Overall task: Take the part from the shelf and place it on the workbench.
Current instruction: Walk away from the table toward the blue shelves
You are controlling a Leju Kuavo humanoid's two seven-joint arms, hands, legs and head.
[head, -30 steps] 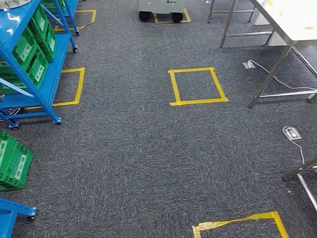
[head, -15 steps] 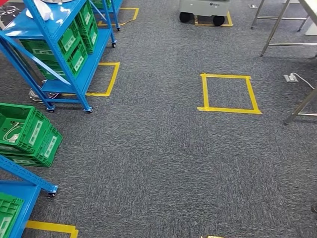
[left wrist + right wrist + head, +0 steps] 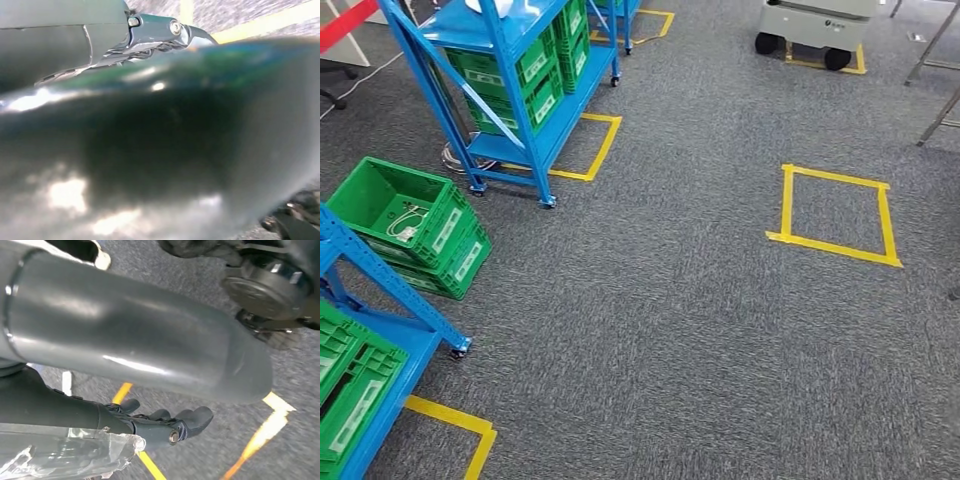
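stage: approach, nothing picked | shelf (image 3: 518, 60) upper left of frame | right hand (image 3: 166, 425) empty, fingers loosely extended | left hand: cannot tell | pick and place both left

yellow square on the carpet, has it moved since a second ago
No. The yellow square drifts right in the head view, but so do the blue shelf and the white cart: the camera turned left, not the tape.

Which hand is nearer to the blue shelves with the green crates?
Left, probably. The shelves stand to the robot's left. The left hand hangs low on that side; the right hand hangs low over yellow floor tape on the far side.
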